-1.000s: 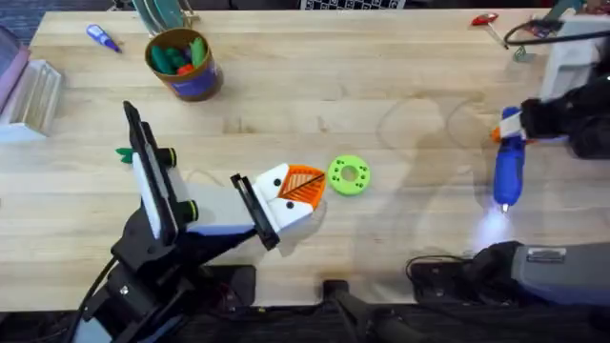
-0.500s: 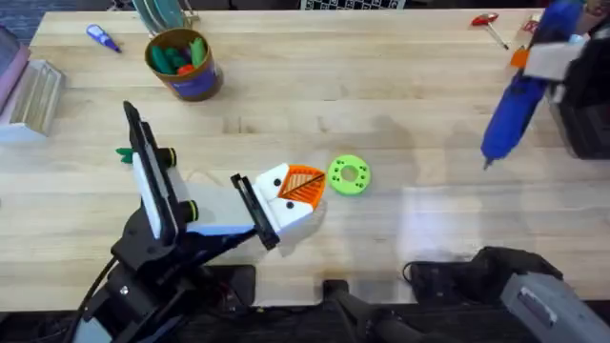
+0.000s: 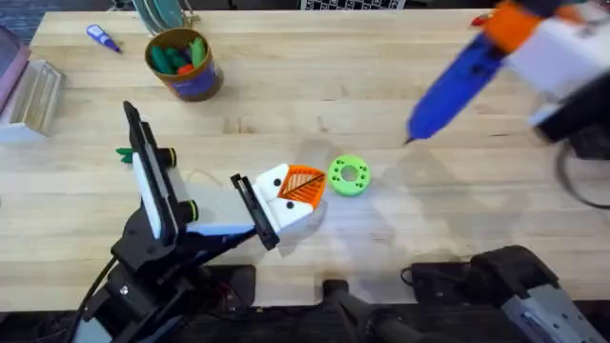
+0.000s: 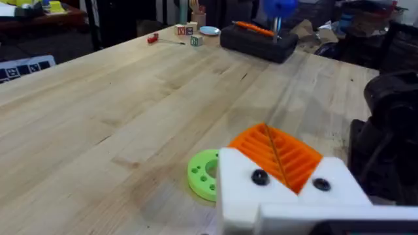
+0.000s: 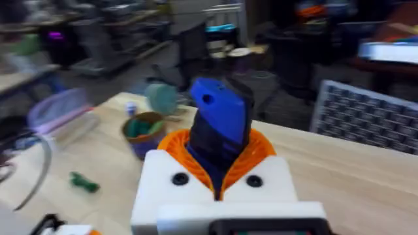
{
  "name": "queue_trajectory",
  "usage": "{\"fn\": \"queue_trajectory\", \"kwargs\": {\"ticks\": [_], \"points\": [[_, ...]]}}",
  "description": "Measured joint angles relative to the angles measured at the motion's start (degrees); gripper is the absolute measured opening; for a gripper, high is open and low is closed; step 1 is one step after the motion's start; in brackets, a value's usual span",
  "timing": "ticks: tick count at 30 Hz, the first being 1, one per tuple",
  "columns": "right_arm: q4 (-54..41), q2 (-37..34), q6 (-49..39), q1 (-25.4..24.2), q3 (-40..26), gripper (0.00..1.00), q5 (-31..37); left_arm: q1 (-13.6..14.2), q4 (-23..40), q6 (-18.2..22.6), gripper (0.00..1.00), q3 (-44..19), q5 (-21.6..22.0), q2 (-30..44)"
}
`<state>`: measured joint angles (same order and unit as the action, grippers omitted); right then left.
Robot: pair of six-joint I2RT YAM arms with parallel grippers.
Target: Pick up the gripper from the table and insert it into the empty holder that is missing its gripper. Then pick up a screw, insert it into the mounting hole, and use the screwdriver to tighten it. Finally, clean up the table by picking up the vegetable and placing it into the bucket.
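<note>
We see the table (image 3: 400, 238) with bare wood between both arms. Our right gripper (image 5: 219, 171) clamps the screwdriver (image 3: 457, 81) high over the right side, long axis slanting, bit aimed down-left toward the green disc (image 3: 348, 175). Our left gripper is shut. The bucket (image 3: 183, 65) sits far-left; the vegetable (image 3: 125, 154) near the left edge.

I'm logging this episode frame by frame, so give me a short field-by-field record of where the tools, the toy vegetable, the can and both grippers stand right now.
screwdriver: chunky blue powered screwdriver held in the air, bit pointing down toward the table
right gripper: right gripper shut on the screwdriver
left gripper: left gripper low at the table, beside the flat green round disc
vegetable: small bright green toy vegetable lying on the wooden table
bucket: tan-orange can with blue band, upright, holding green and red items
</note>
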<state>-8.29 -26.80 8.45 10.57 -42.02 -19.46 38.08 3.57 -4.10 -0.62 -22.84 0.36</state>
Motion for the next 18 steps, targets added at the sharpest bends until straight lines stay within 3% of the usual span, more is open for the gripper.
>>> {"fn": "queue_trajectory", "kwargs": {"ticks": [5,13,18], "points": [[12.9,-2.6,3.5,11.2,5.9,0.024,-1.5,0.0,0.0,0.0,0.014,0.0,0.0,0.0],[31.9,-12.9,4.8,29.4,6.3,0.024,-2.5,0.0,0.0,0.0,0.014,0.0,0.0,0.0],[42.7,-20.5,4.3,35.9,6.3,0.024,-2.9,0.0,0.0,0.0,0.014,0.0,0.0,0.0]]}}
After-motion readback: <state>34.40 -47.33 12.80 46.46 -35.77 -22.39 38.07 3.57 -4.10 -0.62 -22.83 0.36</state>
